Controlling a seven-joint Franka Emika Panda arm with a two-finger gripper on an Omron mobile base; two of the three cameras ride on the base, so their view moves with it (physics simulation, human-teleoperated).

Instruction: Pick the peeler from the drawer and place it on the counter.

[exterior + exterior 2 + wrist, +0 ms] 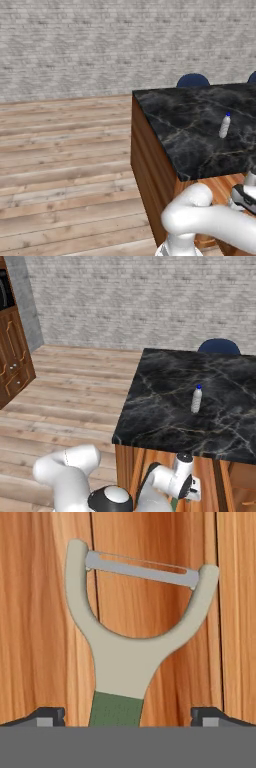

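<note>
Green handle of the peeler (pixel 134 657) cut off between the spread jaws; gripper (pixel 128 716) wide open, holding nothing, fingertips (pixel 47 716) apart from it. Flat on the drawer (pixel 45 637) planks. One white bottle (pixel 196 399) upright on the counter (pixel 160 401); brick wall (pixel 135 301) behind.

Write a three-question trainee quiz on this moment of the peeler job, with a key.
1. True or false: the gripper has its fingers apart, one on each side of the peeler handle.
2. What stands upright on the counter? A) a mug B) a white bottle with a blue cap C) a bowl
3. Fill in: the peeler lies on the wooden ____.
Key: 1 true; 2 B; 3 drawer.
</note>
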